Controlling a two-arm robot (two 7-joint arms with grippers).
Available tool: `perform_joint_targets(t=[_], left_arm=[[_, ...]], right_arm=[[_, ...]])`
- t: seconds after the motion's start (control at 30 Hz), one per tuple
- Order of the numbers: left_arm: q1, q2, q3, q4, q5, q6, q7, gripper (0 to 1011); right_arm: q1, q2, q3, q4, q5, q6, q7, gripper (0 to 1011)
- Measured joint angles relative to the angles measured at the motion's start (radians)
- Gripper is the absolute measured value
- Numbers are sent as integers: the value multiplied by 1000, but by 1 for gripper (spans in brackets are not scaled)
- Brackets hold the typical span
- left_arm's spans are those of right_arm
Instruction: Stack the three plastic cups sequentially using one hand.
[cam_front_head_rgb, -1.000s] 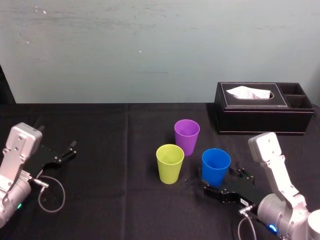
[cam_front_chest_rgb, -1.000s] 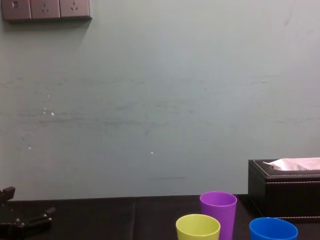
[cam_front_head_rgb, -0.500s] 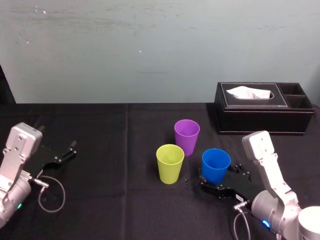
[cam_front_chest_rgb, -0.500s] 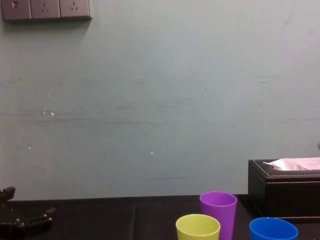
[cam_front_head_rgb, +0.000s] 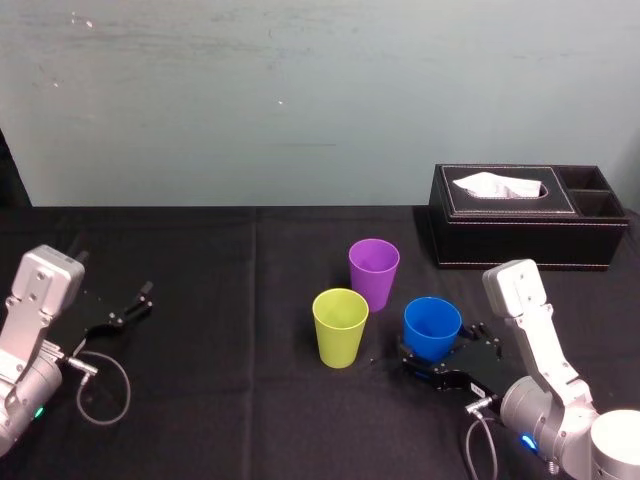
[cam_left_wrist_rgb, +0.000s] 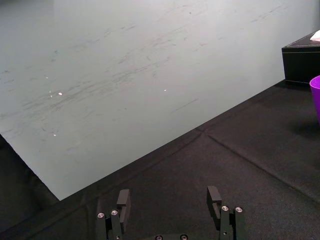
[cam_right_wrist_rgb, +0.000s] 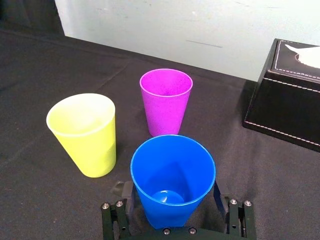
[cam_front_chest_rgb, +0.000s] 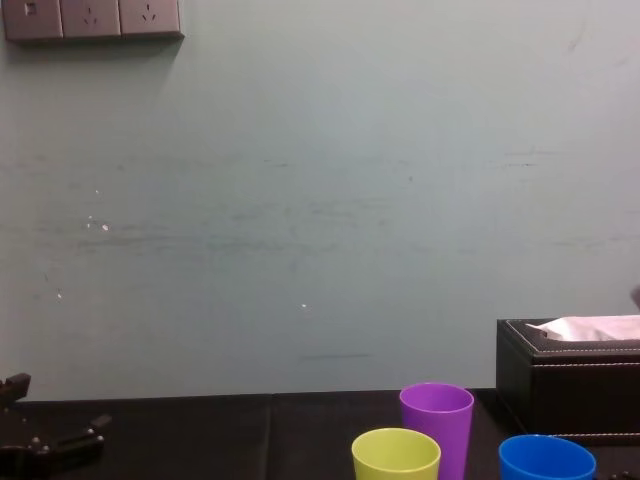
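Observation:
Three cups stand upright on the black table: purple (cam_front_head_rgb: 374, 272) farthest back, yellow-green (cam_front_head_rgb: 340, 326) at front left, blue (cam_front_head_rgb: 432, 328) at front right. My right gripper (cam_front_head_rgb: 437, 352) lies low on the table, open, with a finger on each side of the blue cup's lower part. In the right wrist view the blue cup (cam_right_wrist_rgb: 172, 180) sits between the spread fingers (cam_right_wrist_rgb: 119, 216), with a small gap on both sides; the purple cup (cam_right_wrist_rgb: 166, 102) and yellow-green cup (cam_right_wrist_rgb: 85, 132) stand behind it. My left gripper (cam_front_head_rgb: 130, 305) rests open at the far left, holding nothing.
A black tissue box (cam_front_head_rgb: 525, 230) with a white tissue stands at the back right, behind the right arm. A grey cable loop (cam_front_head_rgb: 100, 390) lies by the left arm. Bare black cloth (cam_front_head_rgb: 230, 300) stretches between the left gripper and the cups.
My right gripper has slid forward along the table, so its fingers now flank the blue cup. The cups and the left arm have stayed put.

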Motion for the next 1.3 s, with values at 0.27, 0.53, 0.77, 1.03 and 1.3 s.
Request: perform_joint_targets(t=[0.27, 0.53, 0.77, 1.03, 1.3], left_arm=[[0, 0, 0, 0, 0, 0, 0, 1000], [0, 0, 0, 0, 0, 0, 0, 1000], [0, 0, 0, 0, 0, 0, 0, 1000], [0, 0, 0, 0, 0, 0, 0, 1000], [0, 0, 0, 0, 0, 0, 0, 1000]], right_arm=[[15, -31, 8, 26, -23, -12, 33, 1003], [14, -30, 8, 25, -22, -11, 33, 947], [14, -30, 8, 25, -22, -11, 32, 769], [14, -29, 8, 25, -21, -10, 32, 718], [14, -29, 8, 25, -21, -10, 32, 718]])
